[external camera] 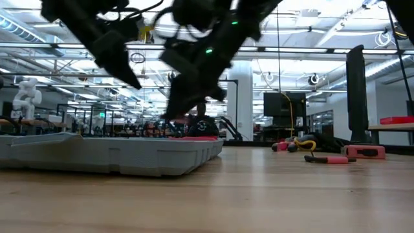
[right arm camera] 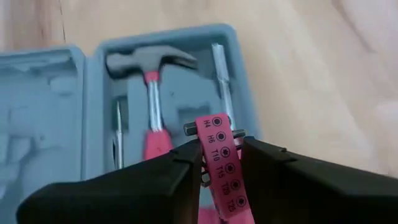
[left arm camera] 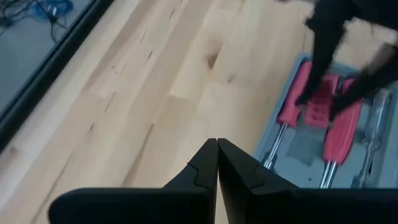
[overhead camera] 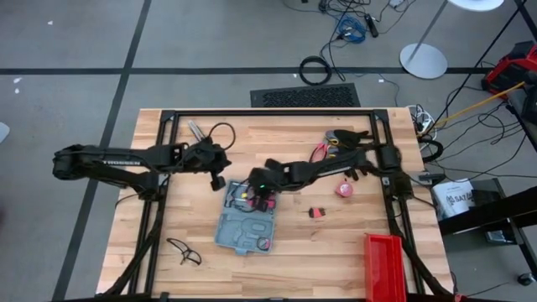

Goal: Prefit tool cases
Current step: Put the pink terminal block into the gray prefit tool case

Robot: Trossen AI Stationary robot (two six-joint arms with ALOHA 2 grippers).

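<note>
Right wrist view | right pincer (right arm camera: 217,163) pinching flat red bit strip (right arm camera: 221,155) | moulded grey case (right arm camera: 81,74) | left pincer (left arm camera: 217,163) pressed together

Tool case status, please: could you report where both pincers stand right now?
Right pincer shut on red plastic bit holder above open blue-grey plastic tool case. Left pincer shut, empty, beside case. Nothing blocking.

Overhead view looks straight down; low view looks level across the tabletop; both wrist cameras look closely past their fingers, sharing the tool case (overhead camera: 245,221).
</note>
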